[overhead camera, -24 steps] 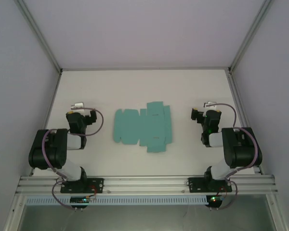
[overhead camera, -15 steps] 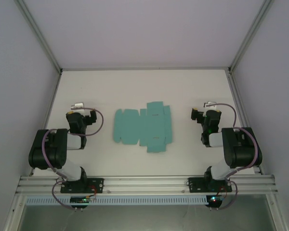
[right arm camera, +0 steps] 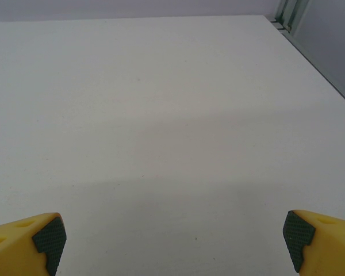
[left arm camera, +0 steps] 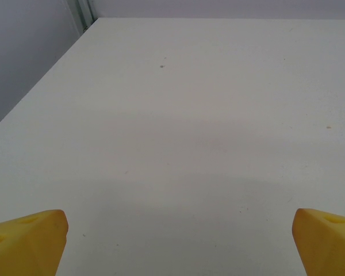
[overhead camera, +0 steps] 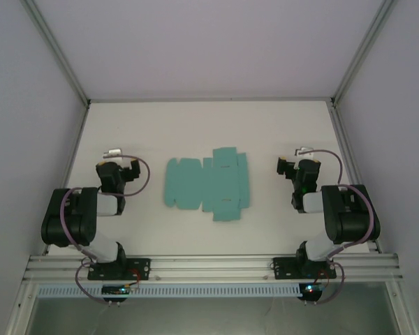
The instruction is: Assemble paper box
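Both spread wide, left gripper point(left arm camera: 178, 230) and right gripper point(right arm camera: 172, 230) flanking flat paper box point(overhead camera: 208, 183), thin card apt to skid under clumsy pinch.

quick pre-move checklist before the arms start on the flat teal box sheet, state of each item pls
1. The paper box lies flat and unfolded on the table: ok.
2. The left gripper is open and empty: ok.
3. The right gripper is open and empty: ok.
4. The paper box touches neither gripper: ok.
5. Fold lines and slots undamaged: cannot tell, too small in the top view.
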{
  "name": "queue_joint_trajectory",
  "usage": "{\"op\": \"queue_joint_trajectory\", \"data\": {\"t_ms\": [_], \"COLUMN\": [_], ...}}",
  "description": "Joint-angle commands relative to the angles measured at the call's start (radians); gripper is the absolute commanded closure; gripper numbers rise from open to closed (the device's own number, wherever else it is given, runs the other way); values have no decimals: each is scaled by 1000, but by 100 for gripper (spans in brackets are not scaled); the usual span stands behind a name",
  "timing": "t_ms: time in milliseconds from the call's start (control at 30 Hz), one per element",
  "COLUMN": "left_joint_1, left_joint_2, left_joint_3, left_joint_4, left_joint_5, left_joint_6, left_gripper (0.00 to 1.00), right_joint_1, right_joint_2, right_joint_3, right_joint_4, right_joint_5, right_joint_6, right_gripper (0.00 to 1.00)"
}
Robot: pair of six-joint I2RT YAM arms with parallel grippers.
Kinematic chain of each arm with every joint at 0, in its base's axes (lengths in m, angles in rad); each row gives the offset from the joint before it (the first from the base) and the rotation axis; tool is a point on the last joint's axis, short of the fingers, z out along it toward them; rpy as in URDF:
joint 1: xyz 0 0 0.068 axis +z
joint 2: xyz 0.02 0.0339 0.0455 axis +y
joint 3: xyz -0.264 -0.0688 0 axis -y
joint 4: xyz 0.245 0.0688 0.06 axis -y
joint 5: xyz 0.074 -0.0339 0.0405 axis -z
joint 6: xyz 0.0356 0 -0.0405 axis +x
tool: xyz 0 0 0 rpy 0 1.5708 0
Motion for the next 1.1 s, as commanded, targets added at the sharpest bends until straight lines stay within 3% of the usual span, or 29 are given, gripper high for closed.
{"op": "queue_joint_trajectory", "data": {"t_ms": [0, 100, 200, 333, 400, 600, 800, 867, 1067], "left_joint_1": [-6, -32, -47, -111, -153, -263, -292, -292, -292], "left_joint_2": [-80, -167, -260, -297, -296, -239, -132, -101, -51], "left_joint_3": [66, 143, 248, 341, 350, 367, 360, 368, 358], "left_joint_4": [-115, -309, -559, -792, -845, -983, -968, -970, -907], "left_joint_5": [-25, -61, 56, 200, 327, 448, 532, 555, 622], "left_joint_6": [-10, -12, -117, -247, -287, -343, -365, -357, -345], "left_gripper": [1, 1, 1, 0, 0, 1, 1, 1, 0], "right_joint_1": [7, 47, 95, 194, 243, 400, 442, 436, 405], "right_joint_2": [-70, -163, -229, -252, -240, -134, 42, 107, 214], "right_joint_3": [48, 131, 305, 480, 526, 530, 525, 524, 482], "right_joint_4": [-102, -324, -712, -1066, -1151, -1102, -998, -978, -905], "right_joint_5": [11, 105, 130, 6, -145, -443, -492, -524, -514], "right_joint_6": [-20, -20, 86, 241, 309, 396, 379, 385, 361], "right_gripper": [1, 1, 1, 7, 11, 37, 53, 62, 63]}}
